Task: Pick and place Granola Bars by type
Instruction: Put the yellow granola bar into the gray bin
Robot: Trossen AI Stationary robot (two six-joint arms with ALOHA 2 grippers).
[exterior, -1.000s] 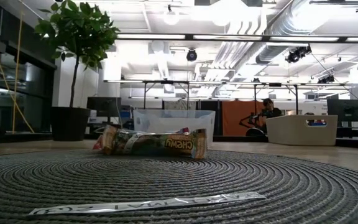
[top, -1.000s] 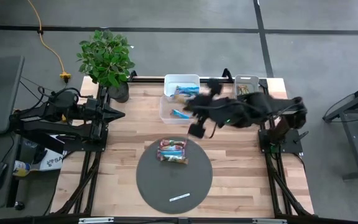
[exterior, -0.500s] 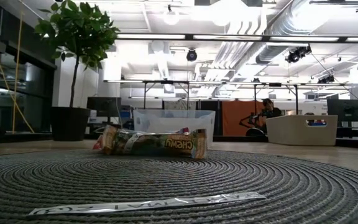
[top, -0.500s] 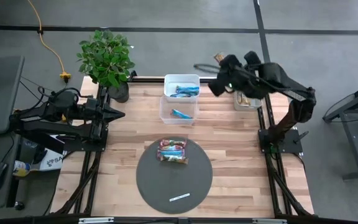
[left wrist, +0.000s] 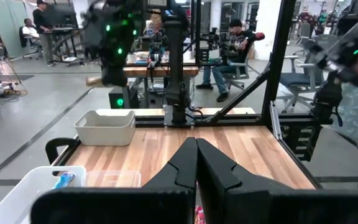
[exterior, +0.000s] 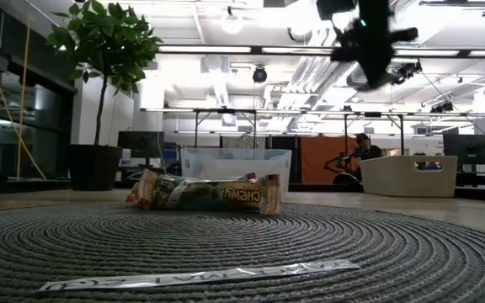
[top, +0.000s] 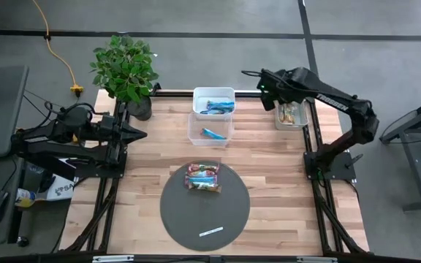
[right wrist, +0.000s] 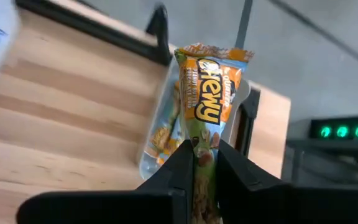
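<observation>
The table (top: 269,183) is pale planked wood with a smooth, lightly sheened finish, and on it lies a round mat (exterior: 242,252) of dark grey coiled cord, ribbed and matt. The granola bars (exterior: 209,193) wear crinkled, glossy foil-like wrappers, the one in the right gripper (right wrist: 201,158) shiny tan and green, while the clear bin (top: 209,129) looks like thin see-through plastic and the white bins (top: 214,94) like opaque matt plastic. Both arms look like dark matt metal or plastic, the left gripper (left wrist: 196,163) included.
</observation>
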